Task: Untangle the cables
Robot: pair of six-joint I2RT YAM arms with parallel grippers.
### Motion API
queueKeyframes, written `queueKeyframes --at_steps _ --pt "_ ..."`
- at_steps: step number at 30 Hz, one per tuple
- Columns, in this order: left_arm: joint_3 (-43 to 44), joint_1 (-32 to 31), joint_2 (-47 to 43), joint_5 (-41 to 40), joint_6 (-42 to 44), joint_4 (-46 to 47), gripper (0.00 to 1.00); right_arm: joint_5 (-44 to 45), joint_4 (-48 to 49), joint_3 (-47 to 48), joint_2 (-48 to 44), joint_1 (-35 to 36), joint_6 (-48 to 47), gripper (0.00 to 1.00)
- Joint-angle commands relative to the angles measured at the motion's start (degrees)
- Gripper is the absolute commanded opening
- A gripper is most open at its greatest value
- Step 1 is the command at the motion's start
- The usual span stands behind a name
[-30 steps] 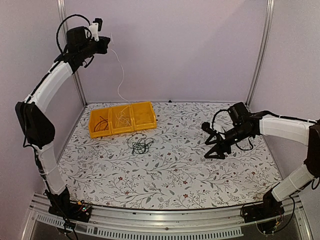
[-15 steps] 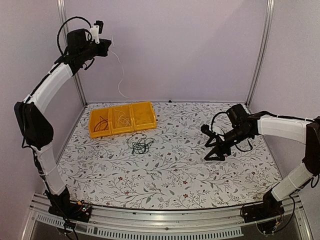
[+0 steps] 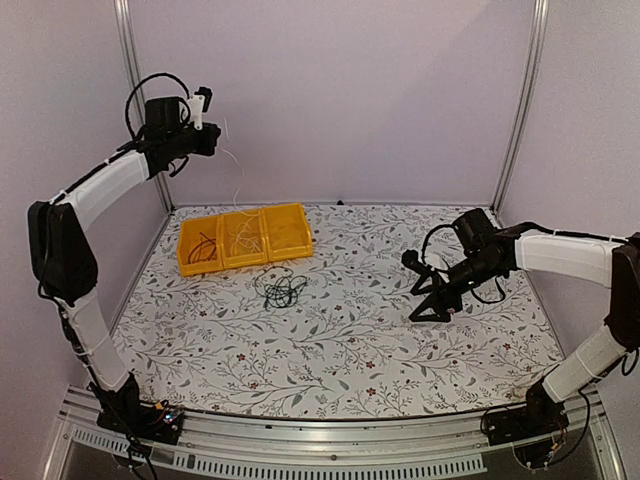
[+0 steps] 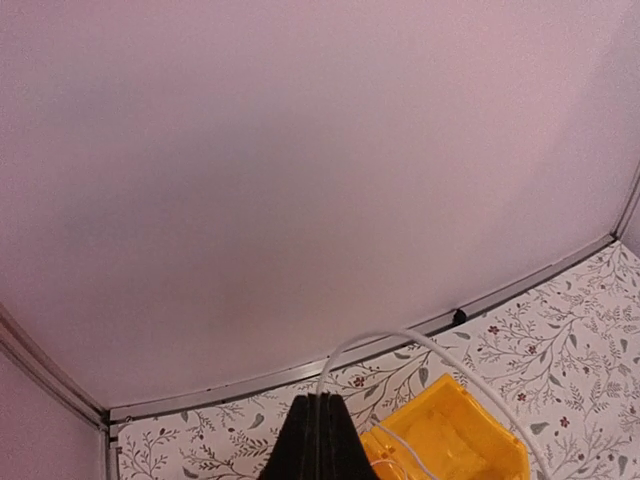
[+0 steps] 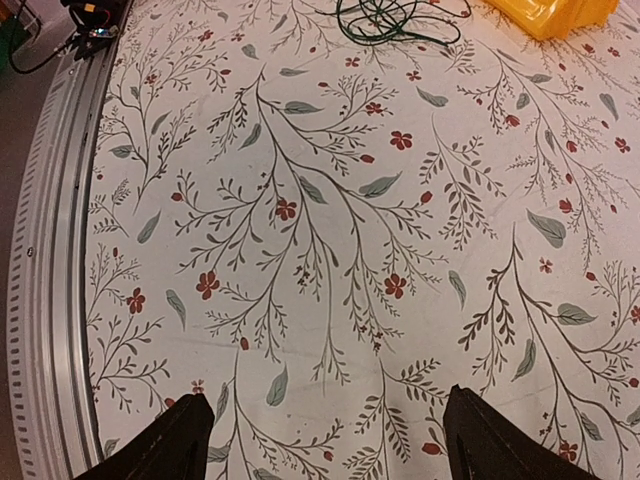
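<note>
My left gripper (image 3: 216, 134) is raised high at the back left and is shut on a thin whitish cable (image 3: 240, 178). That cable hangs down into the middle compartment of the yellow bin (image 3: 297, 244). In the left wrist view the whitish cable (image 4: 420, 342) arcs out of the shut gripper (image 4: 323, 400) down to the bin (image 4: 450, 440). A small tangle of dark cables (image 3: 281, 290) lies on the table in front of the bin; it also shows in the right wrist view (image 5: 385, 20). My right gripper (image 3: 424, 297) is open and empty, low over the table at the right.
The yellow bin has three compartments; the left one holds a dark cable coil (image 3: 202, 250). The table has a floral cloth (image 3: 340, 340). Metal frame posts (image 3: 520, 100) and walls enclose the back and sides. A metal rail (image 5: 45, 280) runs along the near edge.
My left gripper has come down and a little to the right with the whitish cable, which now hangs slacker into the bin. The right gripper has stayed in place.
</note>
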Motion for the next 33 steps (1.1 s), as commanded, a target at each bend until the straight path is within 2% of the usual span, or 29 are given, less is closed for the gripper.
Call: queueKeyframes --at_steps 1,9,19,22,25,33 --pt "-5.49 1.04 -2.91 -2.4 1.79 2.92 0.0 0.29 -0.79 1.01 0.71 -0.11 -0.65 0.84" --pt "-10.81 3.35 -4.52 -5.97 2.62 4.3 0.0 0.55 -0.89 1.13 1.13 -0.08 -0.57 0.84" --pt "-13.03 4.7 -6.67 -8.6 3.4 4.22 0.0 0.73 -1.25 1.31 1.49 -0.08 -0.63 0.84" --pt "-13.28 4.45 -6.43 -6.9 3.15 4.64 0.0 0.65 -1.37 1.35 1.57 -0.08 -0.74 0.84" --pt "-14.38 3.54 -5.56 0.13 3.11 6.34 0.0 0.75 -1.5 1.35 1.59 -0.08 -0.87 0.84" --pt "-13.27 -1.36 2.11 5.95 -0.09 4.02 0.0 1.16 -1.63 1.18 1.37 -0.08 -0.92 0.84"
